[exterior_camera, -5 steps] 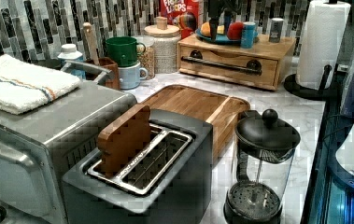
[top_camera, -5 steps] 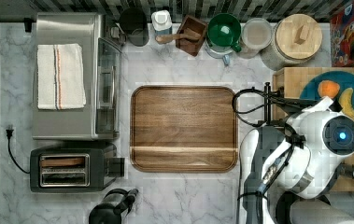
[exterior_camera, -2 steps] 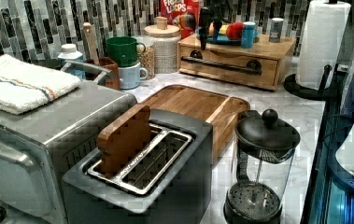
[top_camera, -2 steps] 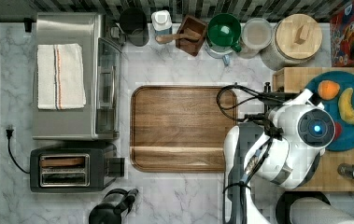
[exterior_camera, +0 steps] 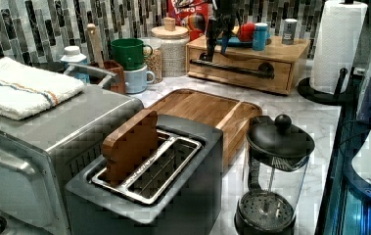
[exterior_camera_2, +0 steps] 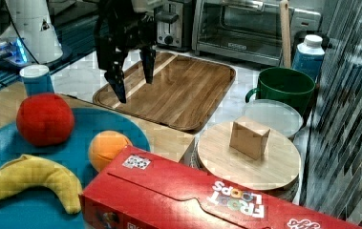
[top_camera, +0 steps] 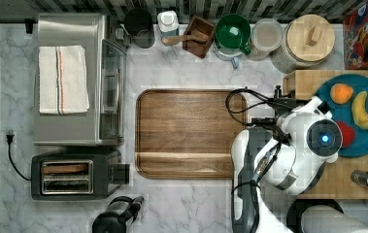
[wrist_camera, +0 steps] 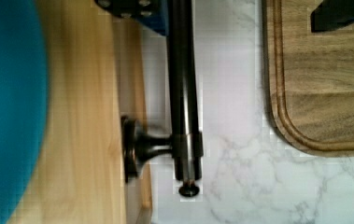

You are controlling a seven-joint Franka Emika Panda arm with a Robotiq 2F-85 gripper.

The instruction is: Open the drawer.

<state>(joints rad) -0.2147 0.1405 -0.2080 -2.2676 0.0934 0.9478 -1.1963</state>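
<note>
Counter (top_camera: 196, 73): white marble, grey veins.
Backsplash (exterior_camera: 31, 24): narrow dark and pale tiles.
Drawer (exterior_camera: 242, 71): shut, at the counter's back.
Gripper (exterior_camera_2: 132, 78): fingers spread, above the handle (wrist_camera: 184, 93).
Tray (top_camera: 189, 133): mid-counter.

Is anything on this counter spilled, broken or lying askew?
Nothing stands out. The drawer is shut and square in its box, the open gripper hangs by its handle, and the tray lies straight.
</note>
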